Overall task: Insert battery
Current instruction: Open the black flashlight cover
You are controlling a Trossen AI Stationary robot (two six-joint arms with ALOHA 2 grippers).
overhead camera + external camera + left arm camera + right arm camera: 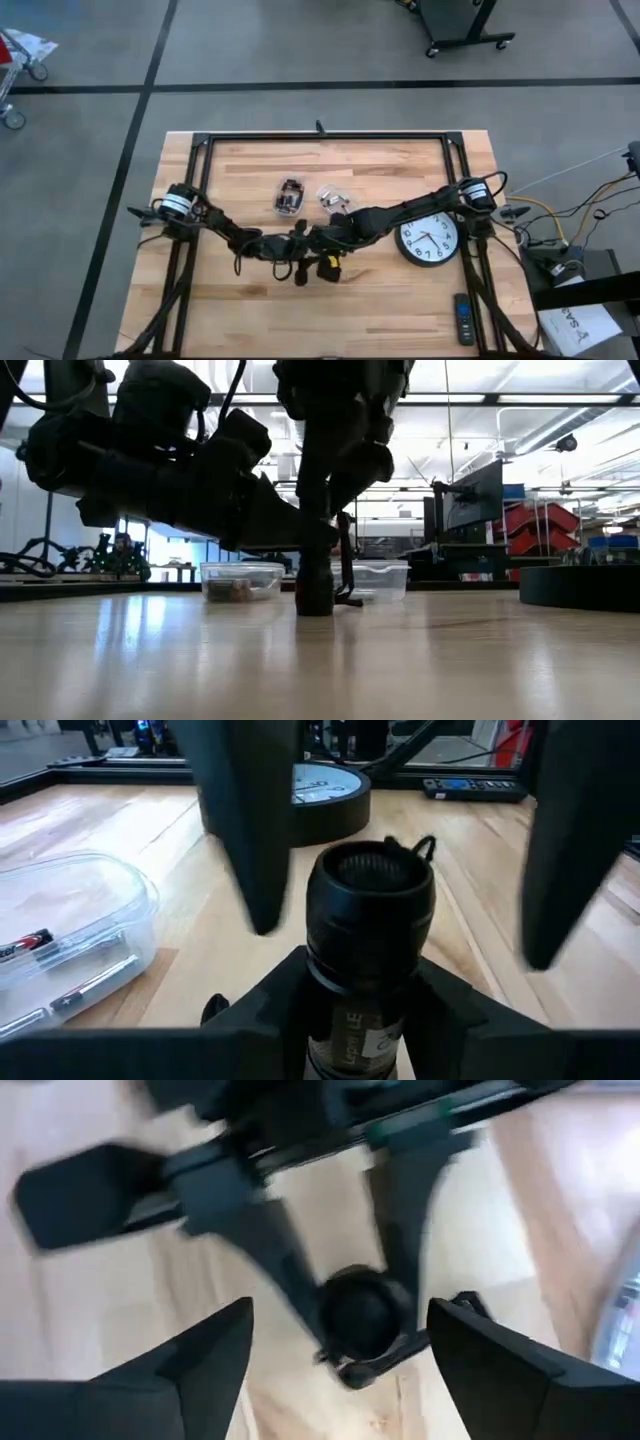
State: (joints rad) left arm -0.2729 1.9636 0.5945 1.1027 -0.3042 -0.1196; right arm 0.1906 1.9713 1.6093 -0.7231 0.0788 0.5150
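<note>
The flashlight (368, 935) stood upright on the wooden table (250, 300) near its middle, a black cylinder with a top end closed by its tail cap and a printed label lower on the barrel. The left gripper (365, 1010) was clamped on that barrel from the side, its fingers (265, 1010) pressed against it, holding the tube steady. A thin lanyard loop (425, 846) hung off the far side of the body.

The right gripper (340, 1350) hovered directly above the capped end with its jaws spread wide and nothing visible between them, so no battery was in hand yet. In the low view the tube's base touched the tabletop, with both arms crowded around it.

I judged the flashlight to be stiff, light and fairly slick-skinned, likely metal or hard plastic; a firm grip low on the barrel looked right, leaving the tail cap clear. A battery would be small, smooth and prone to rolling, best pinched across its middle and lowered end-first.

Farther back lay two clear plastic containers: one (289, 197) held dark items, and the other (70, 935), rounded and glossy, held loose batteries (25, 948) with red and black wrappers. To the right sat a round black-rimmed wall clock (429, 239) lying face up, and a remote control (462, 319) near the table's right front edge.
</note>
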